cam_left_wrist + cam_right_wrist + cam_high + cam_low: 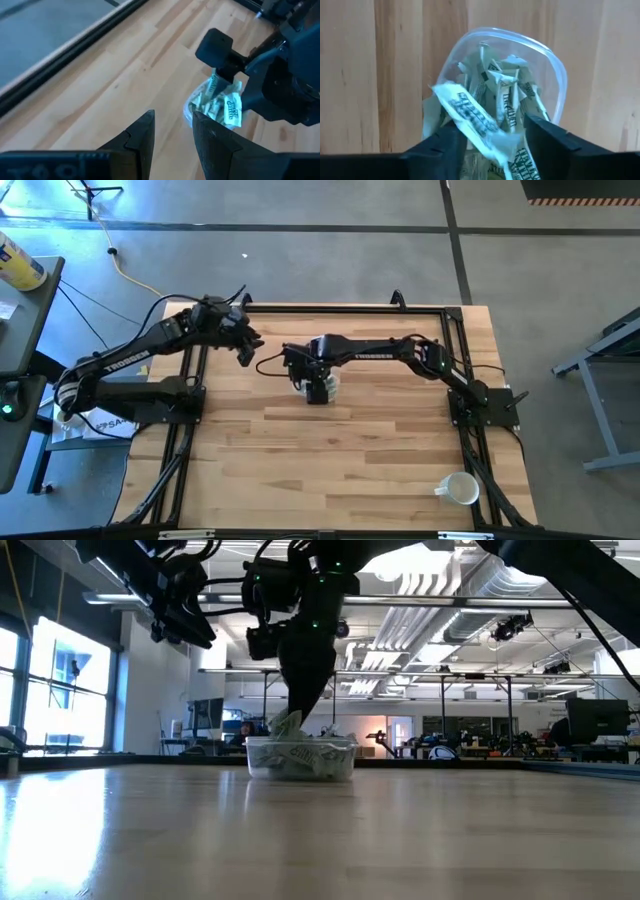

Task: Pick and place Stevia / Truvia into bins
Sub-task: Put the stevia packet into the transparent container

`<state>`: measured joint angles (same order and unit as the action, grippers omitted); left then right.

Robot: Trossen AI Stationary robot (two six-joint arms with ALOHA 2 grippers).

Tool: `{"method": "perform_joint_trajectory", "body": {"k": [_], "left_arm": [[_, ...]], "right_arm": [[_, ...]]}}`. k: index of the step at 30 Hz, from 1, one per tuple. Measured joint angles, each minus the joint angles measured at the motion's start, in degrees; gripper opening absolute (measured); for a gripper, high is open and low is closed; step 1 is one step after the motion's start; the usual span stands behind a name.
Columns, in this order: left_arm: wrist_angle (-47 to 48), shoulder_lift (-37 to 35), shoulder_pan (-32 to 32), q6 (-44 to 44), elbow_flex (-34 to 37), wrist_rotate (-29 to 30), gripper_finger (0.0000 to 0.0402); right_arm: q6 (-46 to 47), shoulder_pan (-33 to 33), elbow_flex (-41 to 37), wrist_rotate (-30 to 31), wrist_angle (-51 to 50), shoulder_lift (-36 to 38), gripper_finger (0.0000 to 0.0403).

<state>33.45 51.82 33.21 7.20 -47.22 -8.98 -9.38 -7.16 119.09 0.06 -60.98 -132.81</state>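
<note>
A clear round bin [262, 757] sits on the wooden table just far of its middle, filled with several green-and-white Stevia sachets [220, 107]. My right gripper [492, 145] hangs right over it, pointing steeply down, with its fingers open. One sachet [475, 120] lies slantwise between those fingers above the pile in the bin [555, 65]. In the low view a sachet [287, 725] sticks up over the bin's rim under that gripper [300, 715]. My left gripper [173, 132] is open with nothing in it, raised to the left of the bin [245, 350]. My right gripper stands open around the slanting sachet [455, 102], coming from above. I cannot tell whether its fingers [447, 142] touch the sachet. The sachet's lower end is in view above the others in the bin.
A white mug [460, 488] lies near the table's near right corner. Black frame rails [185, 430] run along the table's sides by both arm bases. Bare wood stretches across the near half of the table [320, 470].
</note>
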Motion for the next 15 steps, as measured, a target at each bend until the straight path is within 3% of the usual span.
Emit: {"method": "perform_joint_trajectory", "body": {"k": [7,15], "left_arm": [[-0.7,1.97,-0.2,0.07,0.0,-1.23,0.0165],[-0.77,1.98,-0.22,0.09,0.0,-1.3,0.0165]], "right_arm": [[-0.58,0.2,0.0,-1.12,-0.81,0.61,0.024],[-2.61,0.31,0.11,-1.17,-1.99,3.09,0.0244]]}}
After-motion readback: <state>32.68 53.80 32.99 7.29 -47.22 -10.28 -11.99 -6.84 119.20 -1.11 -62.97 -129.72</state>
